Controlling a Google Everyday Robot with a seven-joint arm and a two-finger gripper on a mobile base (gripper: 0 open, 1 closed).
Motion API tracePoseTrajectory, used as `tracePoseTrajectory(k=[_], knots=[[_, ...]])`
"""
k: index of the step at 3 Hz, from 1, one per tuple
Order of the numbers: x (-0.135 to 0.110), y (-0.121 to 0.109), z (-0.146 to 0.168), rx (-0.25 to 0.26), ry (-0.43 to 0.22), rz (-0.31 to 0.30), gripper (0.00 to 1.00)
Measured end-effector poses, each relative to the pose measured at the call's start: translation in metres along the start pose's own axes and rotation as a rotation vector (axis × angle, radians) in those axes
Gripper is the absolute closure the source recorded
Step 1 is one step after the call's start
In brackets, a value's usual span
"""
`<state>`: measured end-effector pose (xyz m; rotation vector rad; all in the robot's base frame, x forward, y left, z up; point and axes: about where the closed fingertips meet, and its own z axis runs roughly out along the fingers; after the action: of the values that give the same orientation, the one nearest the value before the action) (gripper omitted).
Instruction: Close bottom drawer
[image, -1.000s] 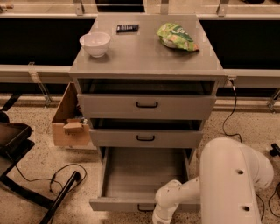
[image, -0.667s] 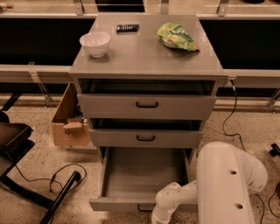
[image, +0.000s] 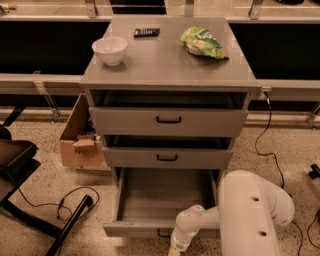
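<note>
The bottom drawer (image: 165, 197) of the grey cabinet (image: 168, 65) stands pulled far out, its plain grey inside showing and empty. Its small black handle (image: 161, 234) is partly visible on the front panel at the lower edge of the view. My white arm (image: 250, 212) reaches down from the right, and its wrist (image: 187, 227) sits against the drawer's front panel, just right of the handle. My gripper (image: 174, 250) is at the very bottom edge, mostly cut off.
The two upper drawers (image: 168, 120) (image: 166, 157) are slightly ajar. On the cabinet top lie a white bowl (image: 109, 50), a green chip bag (image: 202, 42) and a black object (image: 146, 32). A cardboard box (image: 77, 132), a chair base and cables lie on the floor to the left.
The arm has shifted slightly left and down at the drawer front. The drawer is slightly less far out.
</note>
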<state>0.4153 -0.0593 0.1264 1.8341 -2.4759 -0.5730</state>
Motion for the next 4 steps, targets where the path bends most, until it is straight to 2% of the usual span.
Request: tracePoseTrajectory(k=[1,2,3,4], knots=[[-0.009,-0.019,-0.003,0.024,-0.017,-0.018,1.0],[-0.012,-0.025,-0.007,0.035,-0.022,-0.021,1.0],[-0.024,-0.054,-0.025,0.09,-0.044,-0.036,1.0],[-0.043,-0.096,-0.059,0.176,-0.073,-0.063,1.0]])
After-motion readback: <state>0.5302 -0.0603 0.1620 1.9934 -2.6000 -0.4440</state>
